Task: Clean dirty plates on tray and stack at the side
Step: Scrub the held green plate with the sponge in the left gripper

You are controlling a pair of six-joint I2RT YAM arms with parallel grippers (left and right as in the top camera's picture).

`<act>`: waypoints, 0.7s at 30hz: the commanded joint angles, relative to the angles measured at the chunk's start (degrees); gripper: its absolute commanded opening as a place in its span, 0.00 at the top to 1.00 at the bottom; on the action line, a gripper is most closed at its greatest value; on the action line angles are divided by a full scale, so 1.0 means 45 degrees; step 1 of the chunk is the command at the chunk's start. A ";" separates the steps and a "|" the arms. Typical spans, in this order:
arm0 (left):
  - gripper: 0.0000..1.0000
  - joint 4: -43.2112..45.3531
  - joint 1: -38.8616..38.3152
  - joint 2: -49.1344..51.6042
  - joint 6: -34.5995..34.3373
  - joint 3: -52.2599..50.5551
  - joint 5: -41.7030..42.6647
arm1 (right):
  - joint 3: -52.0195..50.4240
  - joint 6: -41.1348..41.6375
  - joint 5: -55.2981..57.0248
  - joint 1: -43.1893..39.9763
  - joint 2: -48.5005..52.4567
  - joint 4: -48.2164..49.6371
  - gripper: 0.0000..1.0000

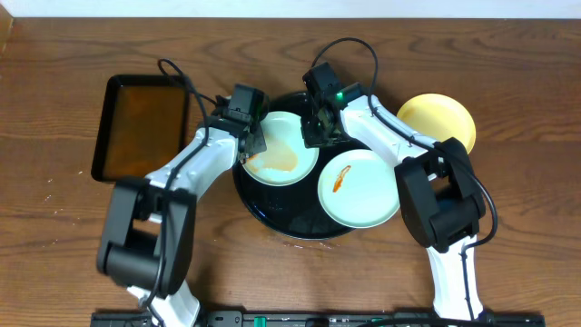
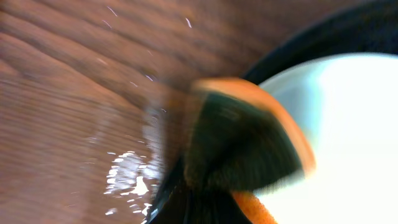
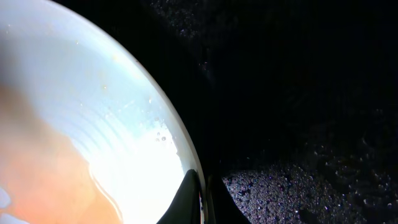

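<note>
**A:** Two on the black tray [image 1: 272, 221]?

**B:** Yes. The left mint plate [image 1: 289, 143] carries a brown smear, the right mint plate [image 1: 361, 191] a thin orange streak. The yellow plate [image 1: 438, 120] sits on the table [image 1: 54, 254], far right.

**A:** Fingers?

**B:** The left fingers [image 1: 253, 137] clench a blurred orange-edged dark pad [image 2: 236, 143] at the smeared plate's left rim. The right fingers [image 3: 188, 202] are pressed together at its right rim.

Three small round plates are counted: a first mint-green plate [image 1: 283, 145], a second mint-green plate [image 1: 361, 189] and one yellow plate [image 1: 440, 120]. Two trays are counted: one round black tray [image 1: 272, 216] and one rectangular tray [image 1: 145, 127]. Two arms are counted, a left arm [image 1: 186, 168] and a right arm [image 1: 399, 136], at one bench [image 1: 64, 254].
</note>
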 commanded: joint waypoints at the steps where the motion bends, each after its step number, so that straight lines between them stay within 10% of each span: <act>1: 0.92 -0.0063 -0.0257 -0.1229 0.0175 -0.0155 -0.1025 | -0.0413 0.0180 0.0855 -0.0083 0.0408 -0.0185 0.98; 21: 0.92 0.0121 -0.1889 0.1350 -0.1059 -0.0170 0.0996 | -0.0413 0.0180 0.0855 -0.0078 0.0408 -0.0243 0.98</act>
